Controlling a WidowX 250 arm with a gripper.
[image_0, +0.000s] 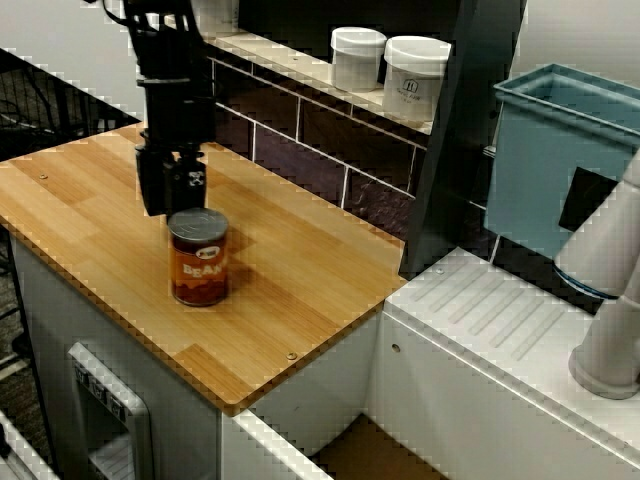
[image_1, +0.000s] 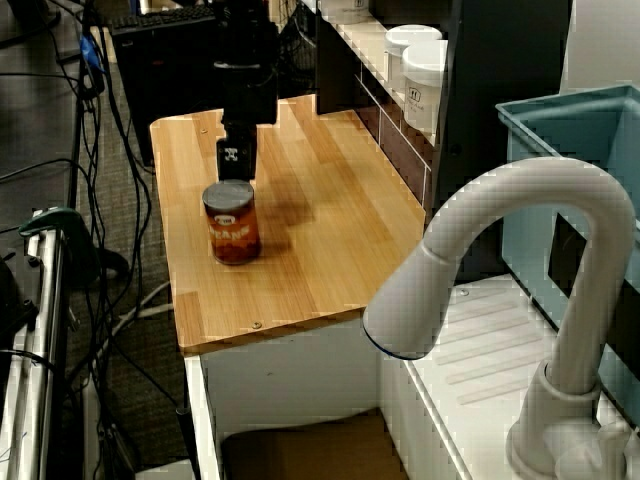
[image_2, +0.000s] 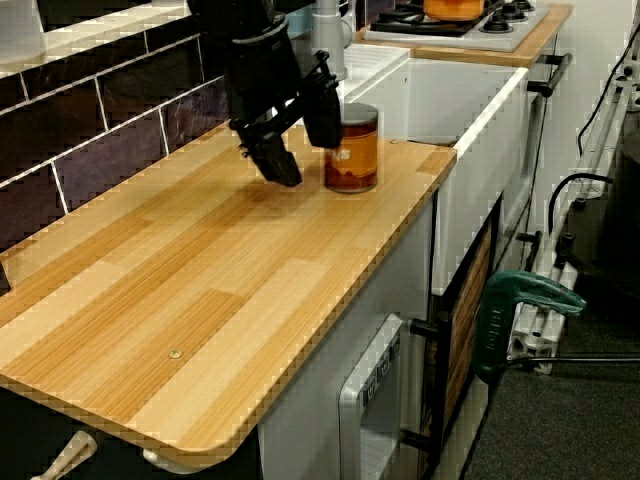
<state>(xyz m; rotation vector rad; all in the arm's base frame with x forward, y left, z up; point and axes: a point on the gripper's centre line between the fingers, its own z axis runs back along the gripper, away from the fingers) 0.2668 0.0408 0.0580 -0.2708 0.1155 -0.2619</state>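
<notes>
A can of beans (image_0: 198, 258) with an orange-brown label stands upright on the wooden counter (image_0: 300, 290). My black gripper (image_0: 172, 200) hangs just behind it on the wall side, fingertips below the can's top. In the view along the counter the gripper (image_2: 308, 158) is open. One finger (image_2: 322, 112) overlaps the left edge of the can (image_2: 352, 150), while the other (image_2: 280, 160) points down over bare wood. Nothing is between the fingers. The view over the faucet shows the gripper (image_1: 236, 165) right behind the can (image_1: 232, 222).
Two white jars (image_0: 357, 58) (image_0: 415, 78) stand on the tiled ledge behind the counter. A blue bin (image_0: 560, 160), a white drainboard (image_0: 500, 310) and a white faucet (image_1: 500, 260) are to the right. A stove with an orange pot (image_2: 455, 8) lies beyond. Cables and a green clamp (image_2: 520, 300) are on the floor side.
</notes>
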